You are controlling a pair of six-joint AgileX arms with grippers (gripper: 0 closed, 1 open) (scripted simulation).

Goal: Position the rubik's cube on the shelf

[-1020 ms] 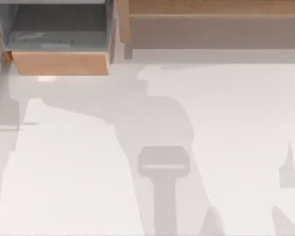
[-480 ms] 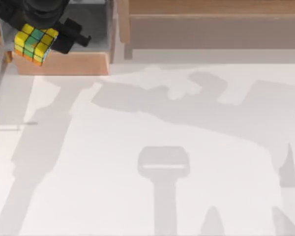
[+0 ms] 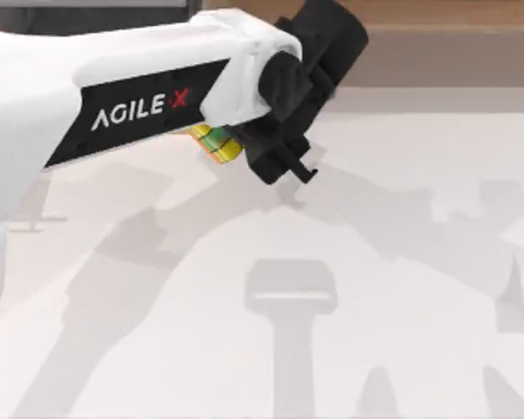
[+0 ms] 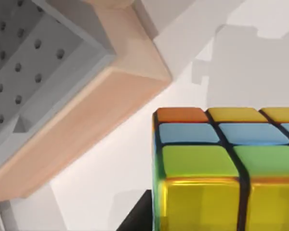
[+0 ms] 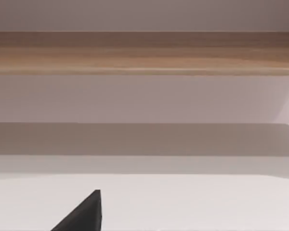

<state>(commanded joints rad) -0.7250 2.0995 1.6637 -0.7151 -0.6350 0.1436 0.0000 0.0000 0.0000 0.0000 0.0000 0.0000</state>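
Transport step, seen from above: the left arm reaches across the table from the left side, its left gripper [image 3: 244,150] closed on the rubik's cube [image 3: 217,142], of which only a yellow and green corner peeks out beneath the white forearm. In the left wrist view the rubik's cube [image 4: 226,168] sits right against the camera, held above the white table [image 3: 402,288], with the light-wood front of the grey drawer box [image 4: 82,120] near it and lower. The shelf [image 3: 454,44] lies beyond and to the right of the gripper, well apart from the cube; its brown top board [image 5: 144,53] spans the right wrist view. The right arm looks idle, one dark fingertip of the right gripper [image 5: 82,214] showing, its opening impossible to judge. The next move likely calls for carrying the cube onward and up over the shelf board before release.
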